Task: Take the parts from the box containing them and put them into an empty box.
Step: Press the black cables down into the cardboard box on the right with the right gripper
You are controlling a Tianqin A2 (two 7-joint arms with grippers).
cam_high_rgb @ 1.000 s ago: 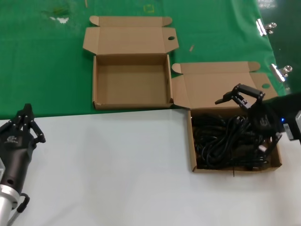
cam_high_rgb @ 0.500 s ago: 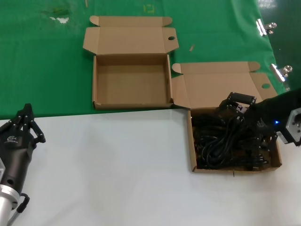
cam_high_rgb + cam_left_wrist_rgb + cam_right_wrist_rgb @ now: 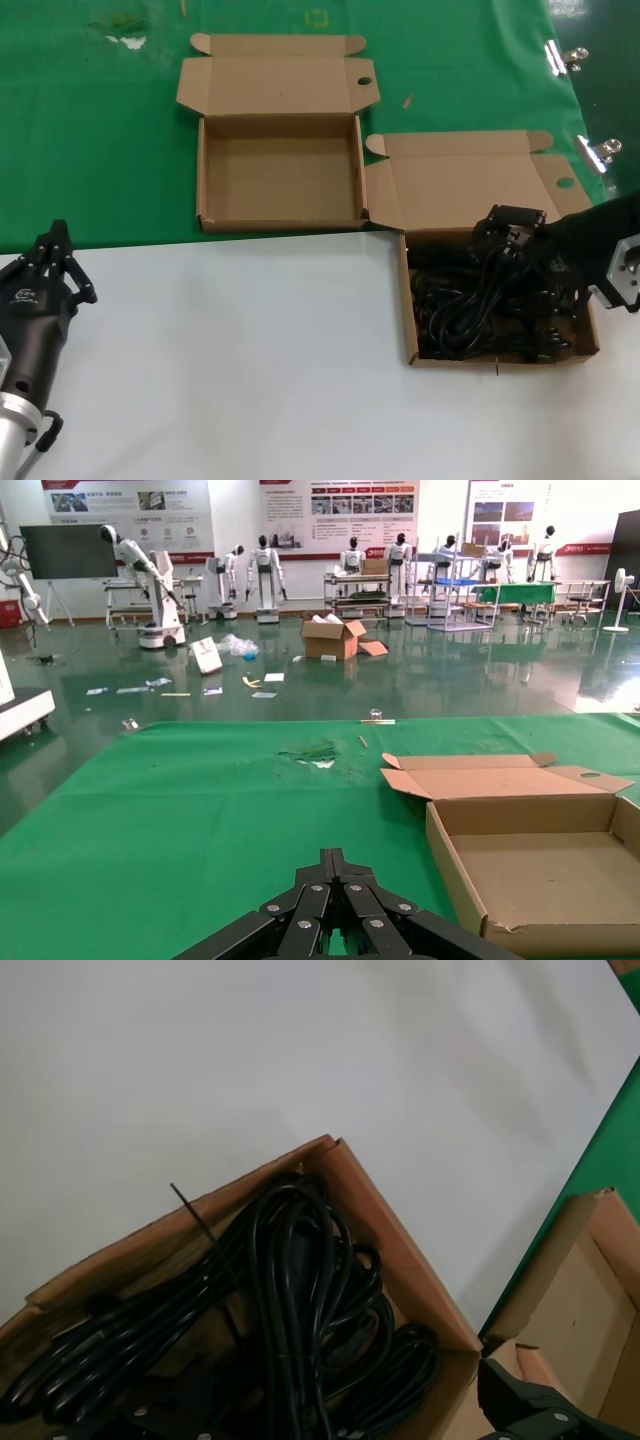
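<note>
Head view: right tool (image 3: 506, 236) sinks among black cords (image 3: 470, 305), grip state indiscernible; left tool (image 3: 48, 268) closed.

Right pincer (image 3: 510, 228) reaches in low from the right; left pincer (image 3: 48, 262) rests closed, near-left.

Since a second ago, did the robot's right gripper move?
Yes. The right gripper dropped from above the lid flap down into the box of cords, near its back edge.

Left pincer (image 3: 55, 262): matte black linkage fingers with round pivot screws, white logo on the black wrist housing, silver collar below. Right pincer (image 3: 512, 228): matching black assembly, grey-white block on the forearm.
</note>
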